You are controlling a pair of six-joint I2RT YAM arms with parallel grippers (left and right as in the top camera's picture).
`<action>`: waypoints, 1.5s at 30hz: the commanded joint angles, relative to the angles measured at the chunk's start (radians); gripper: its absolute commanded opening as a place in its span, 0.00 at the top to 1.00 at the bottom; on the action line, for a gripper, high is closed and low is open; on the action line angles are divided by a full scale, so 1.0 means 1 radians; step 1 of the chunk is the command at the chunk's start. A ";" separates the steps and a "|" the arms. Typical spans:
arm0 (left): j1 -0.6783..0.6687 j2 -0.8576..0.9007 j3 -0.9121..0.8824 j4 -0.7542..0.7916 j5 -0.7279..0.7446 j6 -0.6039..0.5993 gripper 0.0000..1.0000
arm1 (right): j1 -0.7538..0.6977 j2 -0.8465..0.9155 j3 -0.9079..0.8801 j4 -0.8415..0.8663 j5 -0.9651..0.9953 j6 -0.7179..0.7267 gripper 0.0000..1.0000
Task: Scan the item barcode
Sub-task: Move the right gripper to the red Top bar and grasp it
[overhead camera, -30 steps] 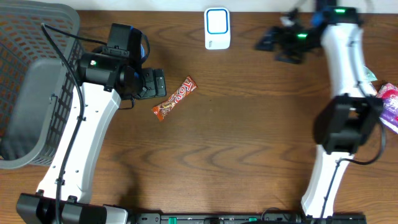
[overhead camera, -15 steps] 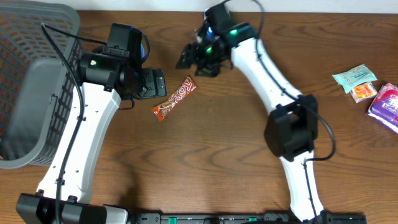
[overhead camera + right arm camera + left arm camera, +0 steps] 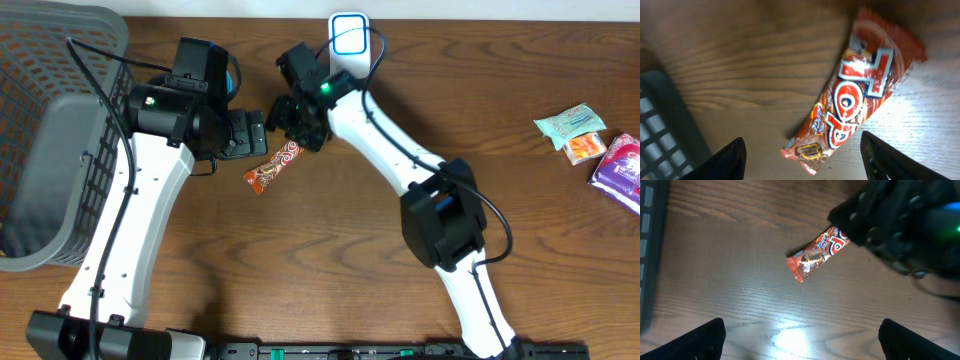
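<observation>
Wooden table, grey basket, candy bar outside

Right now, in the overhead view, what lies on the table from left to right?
Grey plastic mesh basket → red rectangular candy bar → white blue-ringed scanner puck → pale green foil snack packet → purple foil packet.

1 candy bar, 1 scanner, 1 basket. 2 arms: left arm, right arm. 3 snack pkts: teal pkt, orange pkt, purple pkt.
</observation>
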State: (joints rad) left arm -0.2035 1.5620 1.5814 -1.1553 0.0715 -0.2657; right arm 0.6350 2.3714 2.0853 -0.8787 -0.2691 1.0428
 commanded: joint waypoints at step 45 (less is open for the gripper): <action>0.004 0.002 -0.005 -0.004 -0.009 -0.005 0.02 | -0.259 -0.022 -0.253 -0.526 0.027 -0.635 0.92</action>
State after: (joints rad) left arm -0.2035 1.5620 1.5814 -1.1553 0.0719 -0.2657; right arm 0.3882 2.3493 1.8397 -1.3960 -0.2634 0.4969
